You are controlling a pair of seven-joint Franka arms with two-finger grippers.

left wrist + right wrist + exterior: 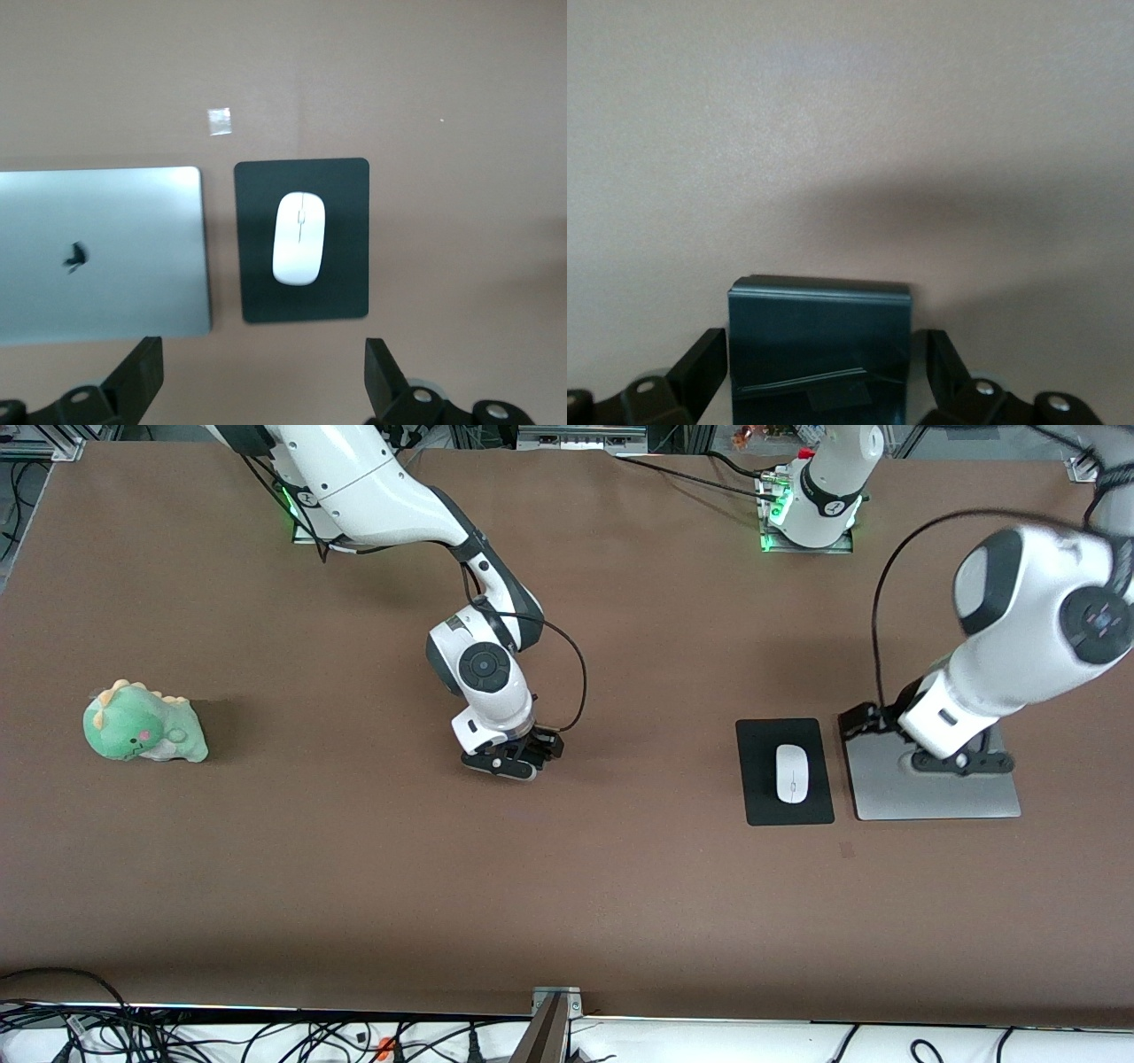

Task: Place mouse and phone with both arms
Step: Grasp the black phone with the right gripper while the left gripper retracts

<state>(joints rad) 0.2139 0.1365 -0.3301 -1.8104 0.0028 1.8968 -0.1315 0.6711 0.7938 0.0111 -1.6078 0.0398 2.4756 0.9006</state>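
Mouse: lay centred on the black mat, beside the laptop, delivery judged done.

Left end effector: spread, empty, over the laptop.

Phone: between the right end effector's spread fingers, well apart from the mat, about to be grasped.

A wide brown matte worktop carries a green plush dinosaur toward the right arm's end, and a flat black rectangular mat just beside a closed silver laptop toward the left arm's end.
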